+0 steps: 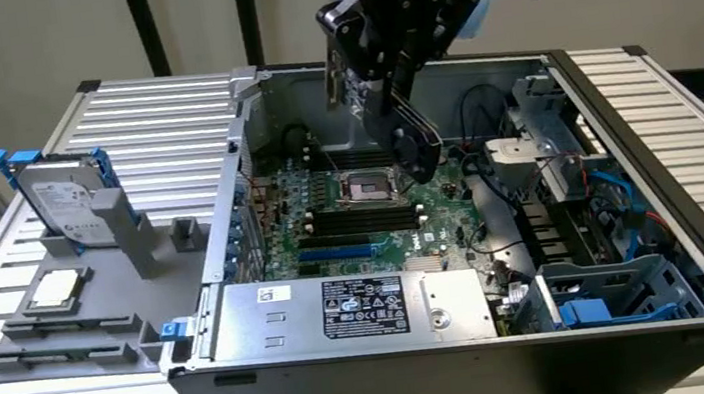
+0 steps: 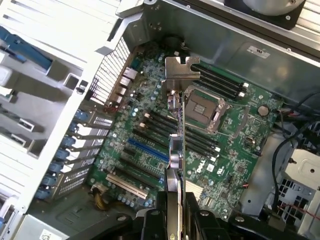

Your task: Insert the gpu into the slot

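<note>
I have the gripper [image 1: 376, 78] clamped on the gpu [image 1: 416, 144], which hangs edge-on inside the case [image 1: 481, 368] above the motherboard [image 1: 445, 204]; the blue slot [image 1: 336, 255] lies bare, apart from the card; I judge pickup done, lining-up and seating not yet.

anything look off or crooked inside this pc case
Nothing looks spilled or broken. The one thing out of place is the gpu: the gripper holds it in the air above the motherboard, slanted in the exterior view and apart from the blue slot, which sits bare.
</note>
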Tool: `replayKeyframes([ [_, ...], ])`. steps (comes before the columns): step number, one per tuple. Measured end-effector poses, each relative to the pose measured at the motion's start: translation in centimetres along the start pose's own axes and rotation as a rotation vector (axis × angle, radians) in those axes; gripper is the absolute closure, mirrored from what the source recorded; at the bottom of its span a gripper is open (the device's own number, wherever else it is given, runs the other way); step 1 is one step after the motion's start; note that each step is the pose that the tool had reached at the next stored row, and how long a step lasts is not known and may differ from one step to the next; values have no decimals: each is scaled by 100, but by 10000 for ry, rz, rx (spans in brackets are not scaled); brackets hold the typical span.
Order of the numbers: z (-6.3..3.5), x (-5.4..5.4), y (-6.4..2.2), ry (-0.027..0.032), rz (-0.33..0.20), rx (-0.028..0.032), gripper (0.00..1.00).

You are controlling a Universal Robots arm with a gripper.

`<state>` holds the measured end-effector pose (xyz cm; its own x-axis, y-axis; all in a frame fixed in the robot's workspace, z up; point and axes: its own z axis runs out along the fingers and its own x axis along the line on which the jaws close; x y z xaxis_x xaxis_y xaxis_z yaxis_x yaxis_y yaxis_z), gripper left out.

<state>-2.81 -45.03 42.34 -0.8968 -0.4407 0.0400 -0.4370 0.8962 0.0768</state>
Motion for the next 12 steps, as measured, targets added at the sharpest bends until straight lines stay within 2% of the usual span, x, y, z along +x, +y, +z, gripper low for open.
replayKeyframes([
  [12,2,0,0,167,-2182,87,74],
])
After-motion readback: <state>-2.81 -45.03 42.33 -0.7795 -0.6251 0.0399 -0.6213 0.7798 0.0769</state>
